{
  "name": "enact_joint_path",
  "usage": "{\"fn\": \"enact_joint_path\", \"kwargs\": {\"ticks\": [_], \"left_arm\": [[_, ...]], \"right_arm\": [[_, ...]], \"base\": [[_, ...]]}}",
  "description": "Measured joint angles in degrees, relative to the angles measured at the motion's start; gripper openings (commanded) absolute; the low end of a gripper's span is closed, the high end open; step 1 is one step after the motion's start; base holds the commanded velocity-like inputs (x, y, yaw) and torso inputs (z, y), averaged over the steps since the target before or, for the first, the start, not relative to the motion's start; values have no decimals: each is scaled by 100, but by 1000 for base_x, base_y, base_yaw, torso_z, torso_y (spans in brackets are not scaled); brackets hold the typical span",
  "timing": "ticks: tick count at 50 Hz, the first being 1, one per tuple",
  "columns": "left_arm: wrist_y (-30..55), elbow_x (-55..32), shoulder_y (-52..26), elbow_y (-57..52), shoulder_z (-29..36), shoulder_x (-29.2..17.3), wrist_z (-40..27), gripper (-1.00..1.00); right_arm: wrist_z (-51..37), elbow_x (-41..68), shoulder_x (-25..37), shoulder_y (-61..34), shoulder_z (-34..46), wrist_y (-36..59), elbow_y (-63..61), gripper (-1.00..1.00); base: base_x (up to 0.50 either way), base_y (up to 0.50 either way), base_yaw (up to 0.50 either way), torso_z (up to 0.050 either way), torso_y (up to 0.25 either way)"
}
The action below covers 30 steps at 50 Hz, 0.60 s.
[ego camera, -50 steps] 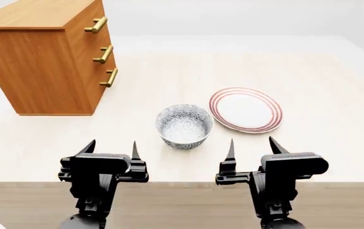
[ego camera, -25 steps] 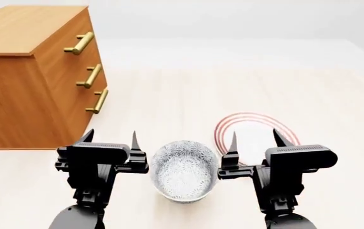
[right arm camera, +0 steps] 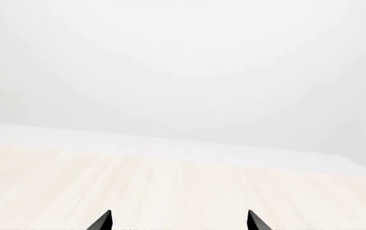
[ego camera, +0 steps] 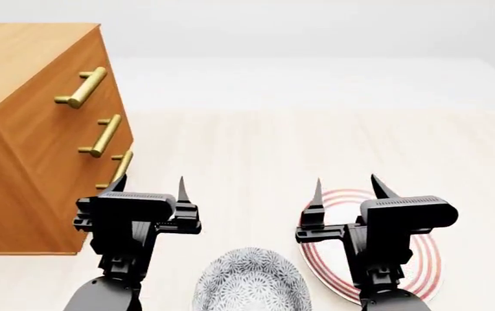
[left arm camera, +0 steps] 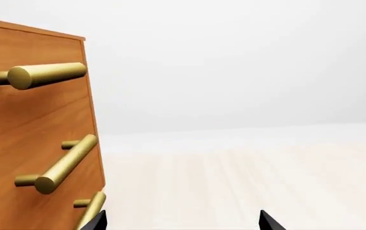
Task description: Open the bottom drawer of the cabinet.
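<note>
In the left wrist view, we saw the bottom drawer [left arm camera: 74, 211] at lower left, just beside our spread left pincer [left arm camera: 179, 223].

In the head view, the cabinet [ego camera: 32, 129] had loomed closer at left; the right pincer [ego camera: 345, 188] stayed released. Closing distance suggested approach. No writing was legible anywhere.

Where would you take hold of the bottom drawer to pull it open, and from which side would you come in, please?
Grip the bottom drawer's brass bar handle at mid-length, probably with the left gripper, which is open and nearest. Come at the cabinet's front face, where the handle stands off the wood on posts, leaving a gap for a finger behind the bar. Close across the bar.
</note>
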<state>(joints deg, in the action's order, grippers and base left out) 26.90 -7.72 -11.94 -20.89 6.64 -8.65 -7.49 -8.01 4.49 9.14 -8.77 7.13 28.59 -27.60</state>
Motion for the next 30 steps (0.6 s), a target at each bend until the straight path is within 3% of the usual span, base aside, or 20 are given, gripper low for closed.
{"fn": "enact_joint_path", "kwargs": {"ticks": [21, 30], "left_arm": [[37, -76, 0, 6, 84, -87, -71, 100], [258, 754, -323, 352, 868, -415, -180, 100]], "right_arm": [[-66, 55, 74, 38, 86, -135, 95, 100], [-98, 76, 100, 54, 117, -165, 107, 100]], "base": [[0, 0, 0, 0, 0], [0, 0, 0, 0, 0]]}}
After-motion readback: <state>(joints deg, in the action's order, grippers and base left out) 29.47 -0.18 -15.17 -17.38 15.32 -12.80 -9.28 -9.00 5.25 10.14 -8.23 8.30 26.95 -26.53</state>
